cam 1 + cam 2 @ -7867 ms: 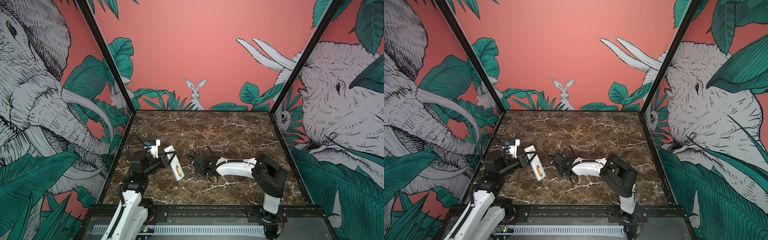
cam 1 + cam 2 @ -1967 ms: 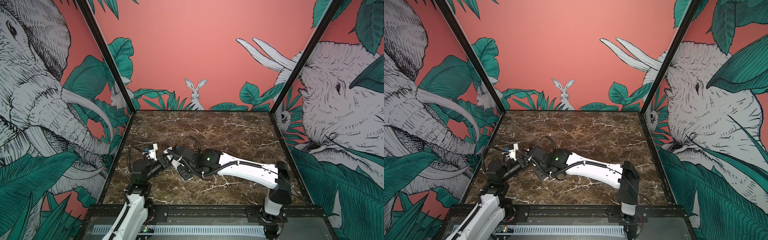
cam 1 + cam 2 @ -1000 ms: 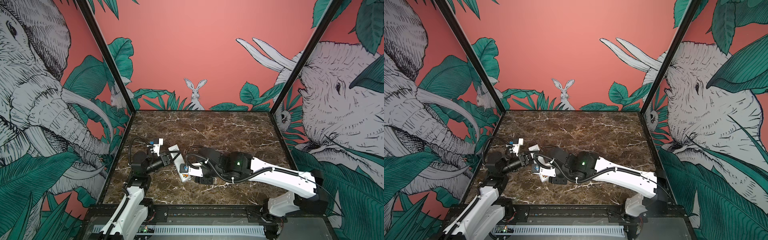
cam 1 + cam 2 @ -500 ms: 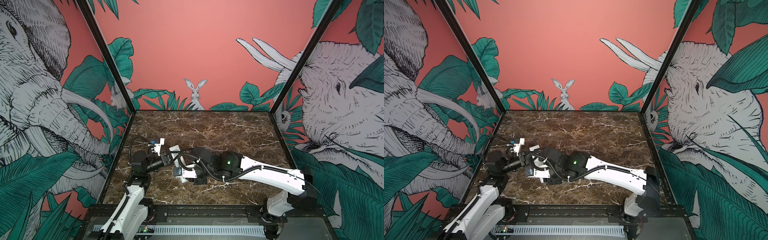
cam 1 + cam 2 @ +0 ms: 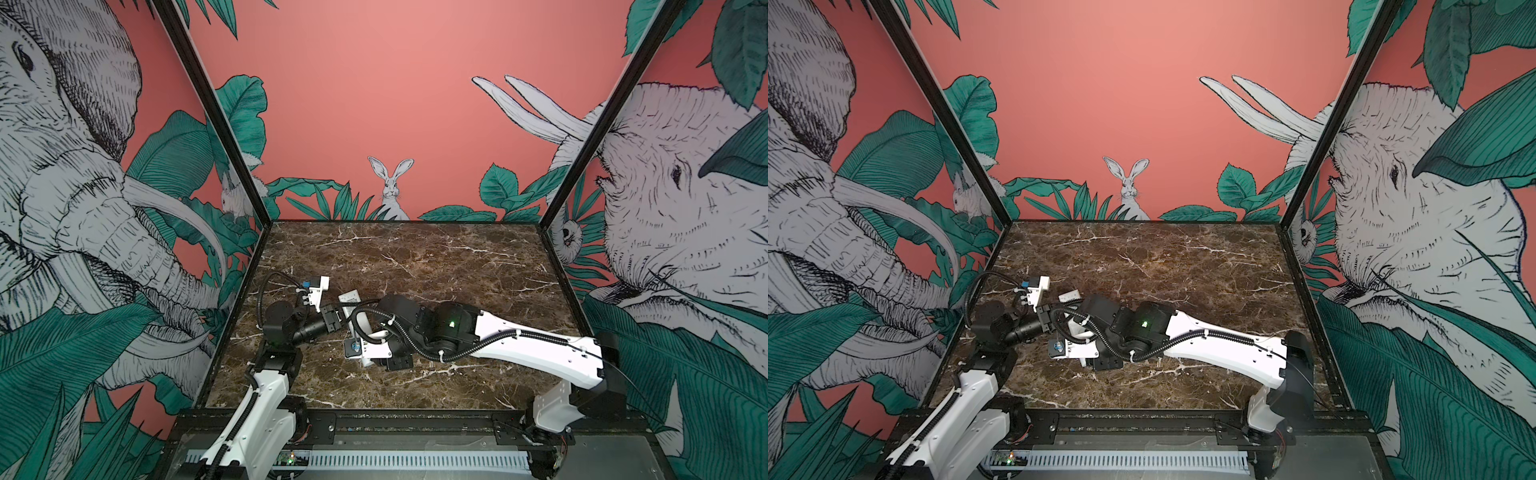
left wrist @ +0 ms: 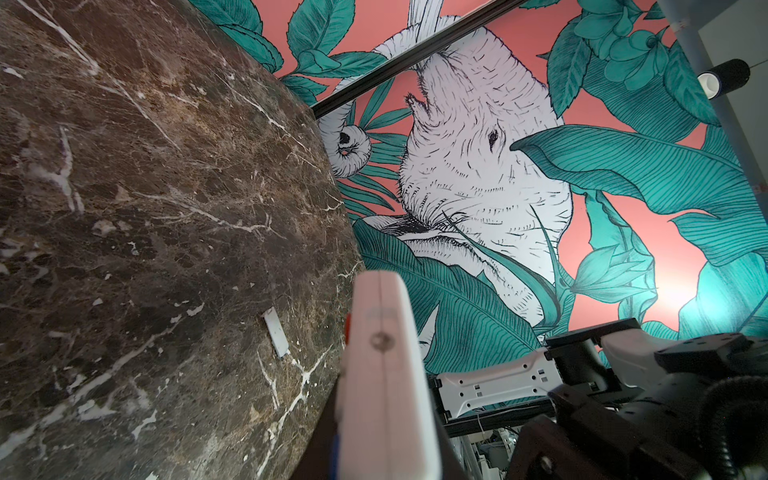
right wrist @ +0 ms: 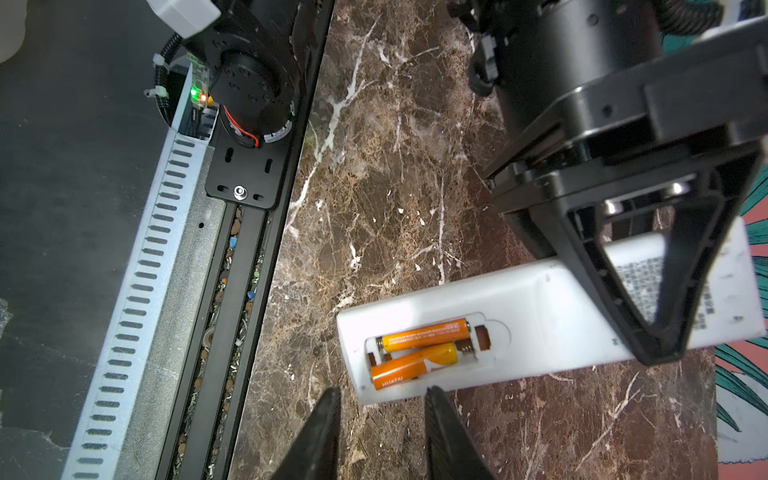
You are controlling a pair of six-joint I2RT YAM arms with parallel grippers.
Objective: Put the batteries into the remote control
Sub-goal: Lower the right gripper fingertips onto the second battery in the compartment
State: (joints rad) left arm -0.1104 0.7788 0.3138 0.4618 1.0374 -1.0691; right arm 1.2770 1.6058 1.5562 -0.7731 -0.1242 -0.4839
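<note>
Toward the table's [image 5: 457, 257] eight o'clock, left gripper [image 7: 652, 332] pinches remote [image 7: 519, 316]; batteries [image 7: 424, 334] sit in its bay, one askew; right gripper [image 7: 382, 395] spread, empty.

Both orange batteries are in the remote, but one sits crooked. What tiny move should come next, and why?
Probably press the crooked battery down with the right pincer. The other battery lies flat in its slot, but this one slants, one end over the bay's edge. The right pincer hovers open and empty beside that end of the remote, which the left pincer clamps.
</note>
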